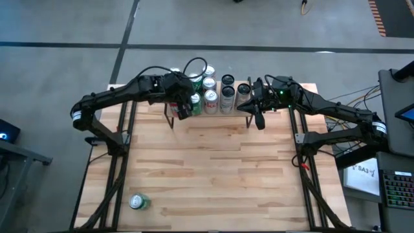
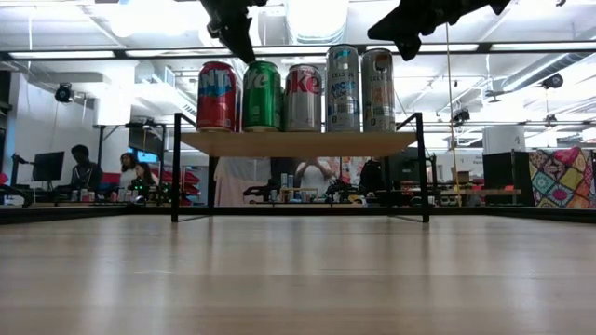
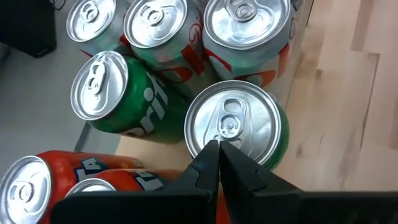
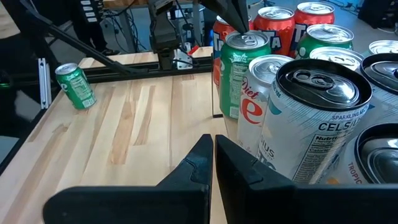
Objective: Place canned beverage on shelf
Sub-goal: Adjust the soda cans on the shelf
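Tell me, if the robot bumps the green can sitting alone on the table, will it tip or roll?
The green can stands upright, so a high bump would probably tip it. Once down, its round side would likely roll across the table. Its smooth metal looks slippery.

1. The shelf [image 2: 298, 142] is a light-wood board on thin black legs.
2. Along its front stand a red can [image 2: 216, 97], a green can [image 2: 262, 96], a silver can with red lettering [image 2: 303, 98], and two taller silver cans [image 2: 343, 88].
3. A green can [image 1: 138, 202] with a silver top stands on the pale, plank-patterned desk [image 1: 213, 175].
4. Both arms are black.
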Motion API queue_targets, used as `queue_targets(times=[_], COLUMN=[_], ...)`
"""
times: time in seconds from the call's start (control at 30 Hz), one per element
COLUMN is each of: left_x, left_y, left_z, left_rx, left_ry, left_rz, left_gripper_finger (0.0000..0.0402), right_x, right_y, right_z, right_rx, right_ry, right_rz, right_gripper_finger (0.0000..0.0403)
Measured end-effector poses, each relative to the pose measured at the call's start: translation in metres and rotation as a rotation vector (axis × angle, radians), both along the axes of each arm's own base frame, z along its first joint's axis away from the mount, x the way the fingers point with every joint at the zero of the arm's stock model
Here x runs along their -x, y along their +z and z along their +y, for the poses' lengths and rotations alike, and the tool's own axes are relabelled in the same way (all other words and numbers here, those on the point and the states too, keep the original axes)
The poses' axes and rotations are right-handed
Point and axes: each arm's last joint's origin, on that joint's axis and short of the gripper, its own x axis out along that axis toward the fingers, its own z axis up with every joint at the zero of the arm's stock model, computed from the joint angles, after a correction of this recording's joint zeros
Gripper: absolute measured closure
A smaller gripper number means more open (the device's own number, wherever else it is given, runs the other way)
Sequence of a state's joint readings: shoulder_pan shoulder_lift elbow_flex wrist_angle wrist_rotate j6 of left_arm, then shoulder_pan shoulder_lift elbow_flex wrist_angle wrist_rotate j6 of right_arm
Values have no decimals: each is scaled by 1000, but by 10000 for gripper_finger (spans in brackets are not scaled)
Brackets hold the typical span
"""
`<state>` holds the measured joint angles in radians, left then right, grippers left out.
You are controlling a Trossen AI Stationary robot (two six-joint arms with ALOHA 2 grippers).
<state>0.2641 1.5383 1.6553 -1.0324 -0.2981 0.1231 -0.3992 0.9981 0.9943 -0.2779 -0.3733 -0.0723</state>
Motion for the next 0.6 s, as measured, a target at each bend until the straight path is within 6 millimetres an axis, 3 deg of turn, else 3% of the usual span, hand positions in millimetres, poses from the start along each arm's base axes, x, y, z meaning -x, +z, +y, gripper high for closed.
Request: queue_targets(times=[0.23, 0.47, 0.6], left_x=[0, -2, -5], left_y=[10, 15, 13], left_z=[-2, -14, -17], left_rx=[-17, 61, 77], left_ry=[24, -238, -270], left_rz=[-32, -42, -38], left_gripper_finger=[402, 402, 402], right_x=[0, 0, 0], right_y=[0, 0, 0], right_z=[0, 0, 0], right_rx=[2, 3, 1], right_ry=[1, 1, 0], right_rz=[0, 0, 1], right_gripper_finger=[394, 394, 394])
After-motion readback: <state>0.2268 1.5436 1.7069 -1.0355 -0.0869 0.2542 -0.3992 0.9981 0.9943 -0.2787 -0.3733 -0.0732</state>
